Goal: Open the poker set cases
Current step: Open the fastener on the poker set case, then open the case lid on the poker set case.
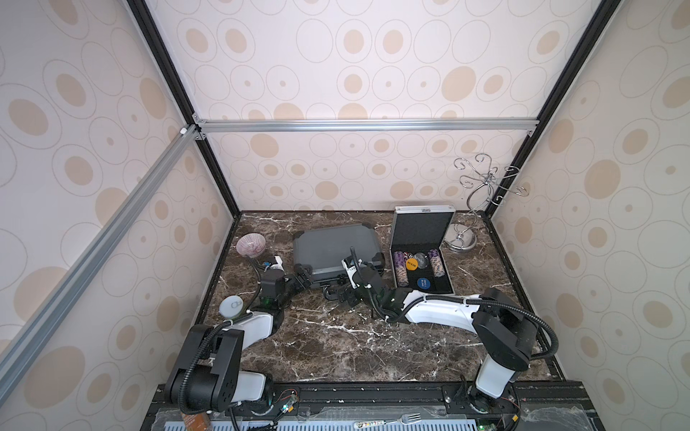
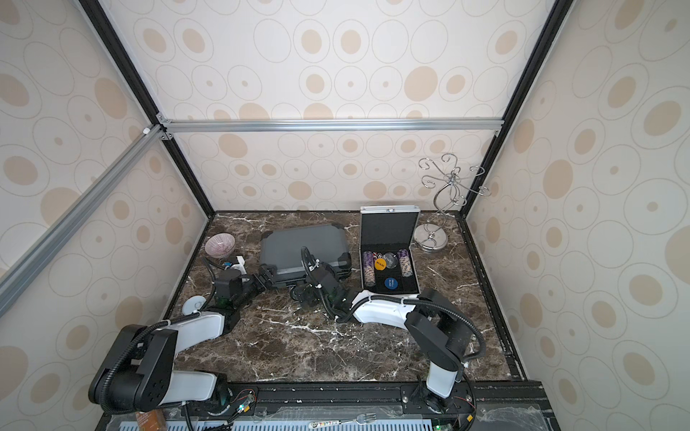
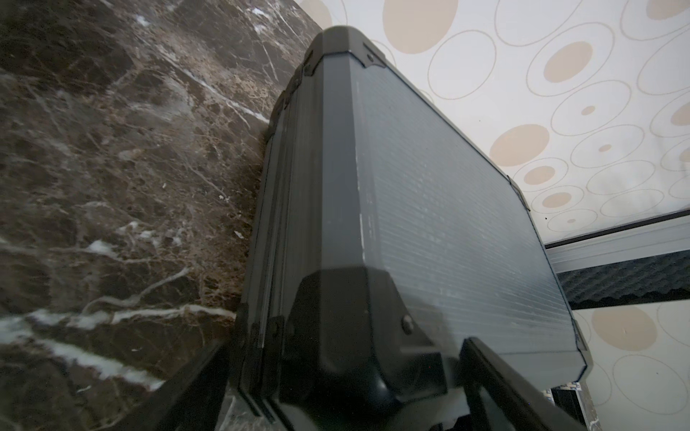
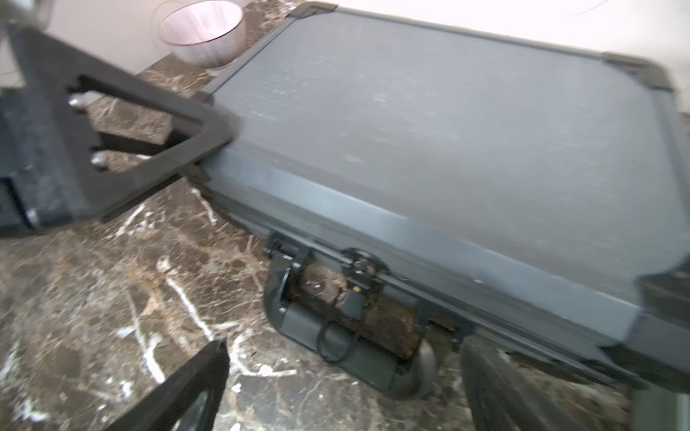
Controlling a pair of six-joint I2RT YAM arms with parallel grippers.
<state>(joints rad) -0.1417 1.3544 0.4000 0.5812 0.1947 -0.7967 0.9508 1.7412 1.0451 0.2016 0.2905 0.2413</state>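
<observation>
The left gripper (image 1: 304, 278), fingers apart, is straddling the front-left corner of the shut dark grey case (image 1: 328, 244) mid-counter. The right gripper (image 1: 341, 294), fingers likewise spread, is hovering by its handle (image 4: 310, 330).

Two poker set cases (image 1: 328, 242) (image 1: 418, 228), one bowl (image 1: 251, 245), one wire stand (image 1: 462, 243), one white disc (image 1: 231, 306)

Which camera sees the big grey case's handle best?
The right wrist view: the handle is close up on the dark grey case. Both top views show it tiny, half hidden by the right gripper. The left wrist view misses it.
</observation>
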